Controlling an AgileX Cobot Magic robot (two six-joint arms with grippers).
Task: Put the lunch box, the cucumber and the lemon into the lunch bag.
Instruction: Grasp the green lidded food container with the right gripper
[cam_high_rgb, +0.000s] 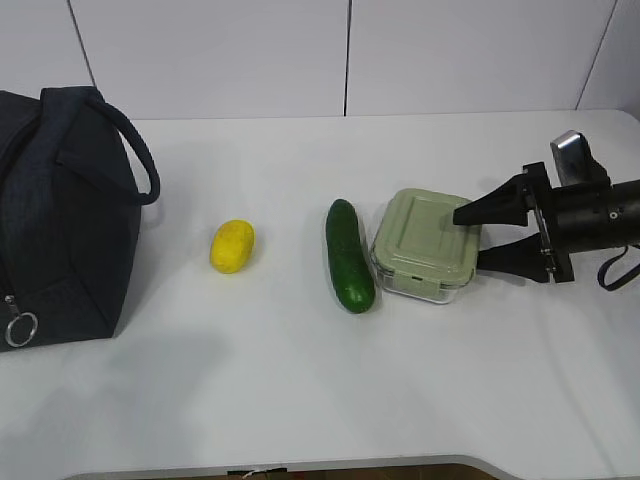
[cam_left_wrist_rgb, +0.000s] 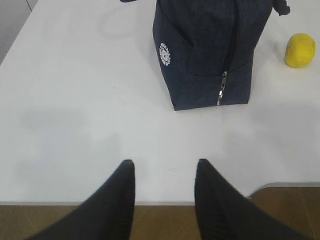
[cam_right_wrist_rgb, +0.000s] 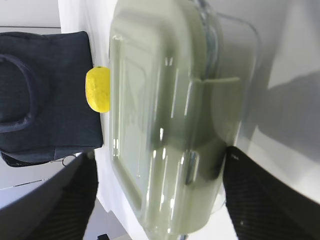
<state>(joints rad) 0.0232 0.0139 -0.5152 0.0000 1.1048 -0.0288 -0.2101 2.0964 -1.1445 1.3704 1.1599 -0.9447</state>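
Far left: lunch bag (cam_high_rgb: 60, 215) standing zipped, soft fabric, likely to sag. Left gripper (cam_left_wrist_rgb: 164, 172) empty, fingers partly apart, near table edge. Mid-table: lemon (cam_high_rgb: 232, 246), then cucumber (cam_high_rgb: 349, 255), just beside lunch box (cam_high_rgb: 425, 243). Glass probably heavy, slippery, breakable; grip across lid sides. Right gripper (cam_high_rgb: 478, 238) spread wide, straddling box, not yet clamped.

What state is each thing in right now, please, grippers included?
Bag: upright on the table, side zip closed.
Lemon: lying loose on the table, beside the bag.
Cucumber: lying loose, close beside the box.
Box: on the table, lid on.
Right gripper: open, jaws either side of the box's end, not closed on it.
Left gripper: open, empty, above the table edge.
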